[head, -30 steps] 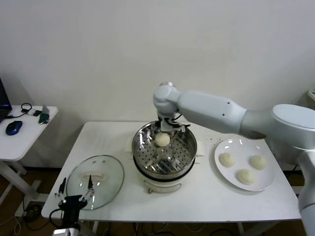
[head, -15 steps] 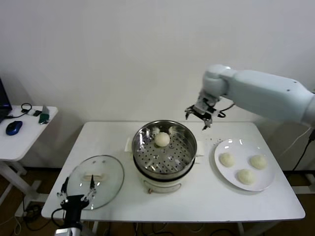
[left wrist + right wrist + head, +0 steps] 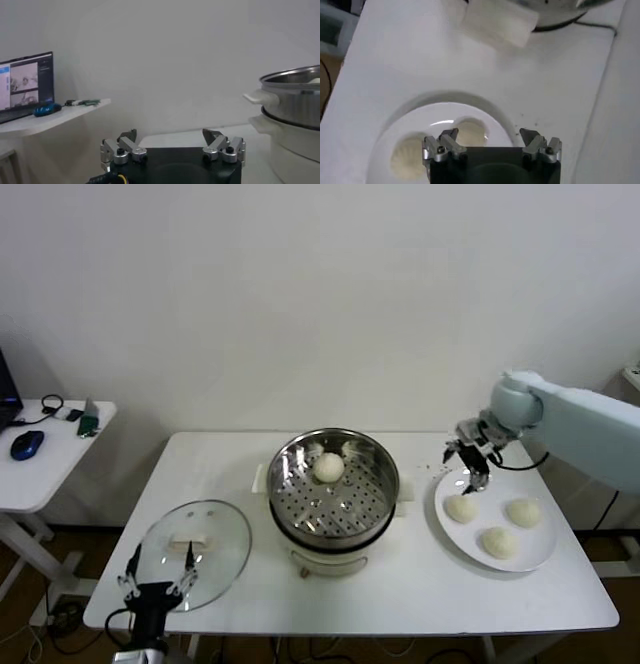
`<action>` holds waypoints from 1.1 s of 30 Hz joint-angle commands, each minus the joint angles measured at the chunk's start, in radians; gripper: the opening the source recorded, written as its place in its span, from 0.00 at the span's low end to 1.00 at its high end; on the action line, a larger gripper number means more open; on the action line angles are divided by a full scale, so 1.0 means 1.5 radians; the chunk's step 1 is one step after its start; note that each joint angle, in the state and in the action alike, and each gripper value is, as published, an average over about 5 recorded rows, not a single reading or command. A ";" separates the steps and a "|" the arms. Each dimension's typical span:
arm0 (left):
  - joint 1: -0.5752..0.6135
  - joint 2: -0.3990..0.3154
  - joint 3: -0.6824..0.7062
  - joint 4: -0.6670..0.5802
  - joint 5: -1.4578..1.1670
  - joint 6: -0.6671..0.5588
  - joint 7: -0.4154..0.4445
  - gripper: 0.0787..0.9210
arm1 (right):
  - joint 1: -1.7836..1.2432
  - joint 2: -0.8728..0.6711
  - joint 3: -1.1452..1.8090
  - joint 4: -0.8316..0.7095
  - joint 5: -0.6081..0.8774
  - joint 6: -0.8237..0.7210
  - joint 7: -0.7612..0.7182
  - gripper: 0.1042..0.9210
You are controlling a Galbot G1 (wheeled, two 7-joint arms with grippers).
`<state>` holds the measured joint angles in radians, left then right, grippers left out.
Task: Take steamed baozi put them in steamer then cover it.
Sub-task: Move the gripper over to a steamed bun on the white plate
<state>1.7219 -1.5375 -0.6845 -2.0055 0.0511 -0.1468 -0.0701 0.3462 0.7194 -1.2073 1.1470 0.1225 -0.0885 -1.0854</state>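
One cream-white baozi (image 3: pixel 329 467) lies on the perforated tray of the steel steamer (image 3: pixel 334 530) at the table's middle. Three more baozi (image 3: pixel 460 508) (image 3: pixel 524 513) (image 3: pixel 499 543) lie on a white plate (image 3: pixel 446 531) at the right. My right gripper (image 3: pixel 470 457) is open and empty, just above the plate's far left edge; its wrist view shows the plate (image 3: pixel 387 135) with two baozi (image 3: pixel 472 132) (image 3: pixel 407 158) below the jaws. My left gripper (image 3: pixel 157 588) is open and empty at the table's front left edge, by the glass lid (image 3: pixel 195 550). The steamer also shows in the left wrist view (image 3: pixel 295 107).
A side table (image 3: pixel 60 446) at the left holds a blue mouse (image 3: pixel 27 444) and small items. A white wall stands behind the table. In the left wrist view a laptop screen (image 3: pixel 27 84) stands on that side table.
My right gripper has left the baozi in the steamer, risen out of the pot and swung right and down to the plate's near-steamer edge. The left arm has stayed put.
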 commanded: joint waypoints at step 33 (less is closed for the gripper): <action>0.002 -0.004 -0.009 0.016 0.006 -0.003 0.000 0.88 | -0.188 0.132 0.193 -0.301 -0.089 0.025 -0.016 0.88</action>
<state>1.7247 -1.5440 -0.6966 -1.9825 0.0575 -0.1521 -0.0697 0.0800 0.8926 -0.9414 0.7512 0.0107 -0.0615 -1.1061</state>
